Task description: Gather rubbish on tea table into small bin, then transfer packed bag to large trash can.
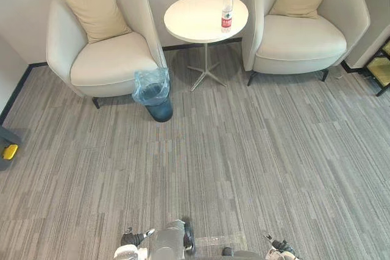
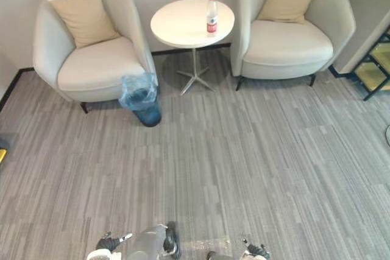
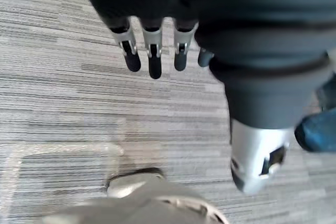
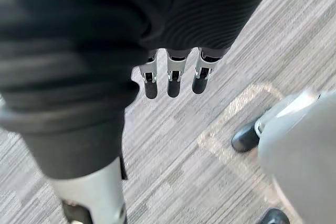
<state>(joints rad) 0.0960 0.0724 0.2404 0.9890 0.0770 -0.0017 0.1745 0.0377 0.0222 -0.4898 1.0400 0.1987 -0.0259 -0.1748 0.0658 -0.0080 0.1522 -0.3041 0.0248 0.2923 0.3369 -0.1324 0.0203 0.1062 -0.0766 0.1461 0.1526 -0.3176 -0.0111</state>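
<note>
A clear water bottle [image 1: 226,10] with a red cap and label stands upright on the round white tea table [image 1: 195,19], far across the carpet. On the floor left of the table sits the small bin [image 1: 153,94], lined with a blue bag. It stands against the left armchair. My left hand [image 1: 131,238] and right hand [image 1: 280,249] hang low at the near edge, well away from table and bin. In the wrist views the left hand's fingers [image 3: 152,61] and the right hand's fingers [image 4: 173,77] point straight down at the carpet, holding nothing.
Two cream armchairs with tan cushions flank the table, one on the left [image 1: 109,59] and one on the right [image 1: 301,38]. A dark shelf [image 1: 381,65] stands at the far right, and a yellow object [image 1: 9,150] lies at the left edge. Grey carpet stretches between me and the table.
</note>
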